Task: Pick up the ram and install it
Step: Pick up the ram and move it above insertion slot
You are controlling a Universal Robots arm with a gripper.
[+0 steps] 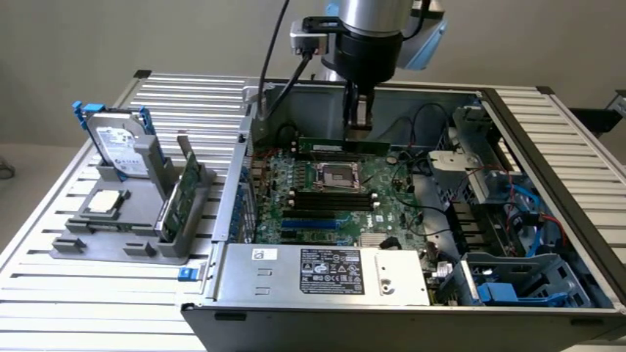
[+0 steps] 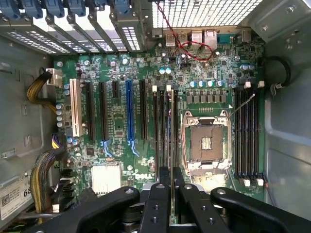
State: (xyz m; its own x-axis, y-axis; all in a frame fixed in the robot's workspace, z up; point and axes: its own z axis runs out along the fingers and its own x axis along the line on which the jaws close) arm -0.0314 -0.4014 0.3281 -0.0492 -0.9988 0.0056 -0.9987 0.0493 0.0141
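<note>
Since the gripper (image 1: 360, 126) is clenched on the ram (image 1: 338, 145), pinching it from above near mid-length, you already have the stick held where it is safest. It hangs level inside the open case (image 1: 240, 183), well above the motherboard (image 1: 323, 216), on the side of the CPU socket (image 1: 342, 176) nearer the exterior camera.

In the wrist view you look down along its thin top edge (image 2: 171, 160). That edge runs out from between the fingers (image 2: 158, 204) and lines up with the bank of memory slots (image 2: 163, 126) beside the socket. Its lower edge does not touch a slot yet.

Treat it as a light, stiff, thin board. It should not sag, but it would likely crack or shed a chip if twisted or pressed askew, and its smooth faces may slip in the pads under a downward push. Holding the flat faces near the top edge, clear of the contact edge, suits it.

A second green stick (image 1: 184, 192) stands in the grey holder (image 1: 146, 242) outside the case, well apart.
</note>
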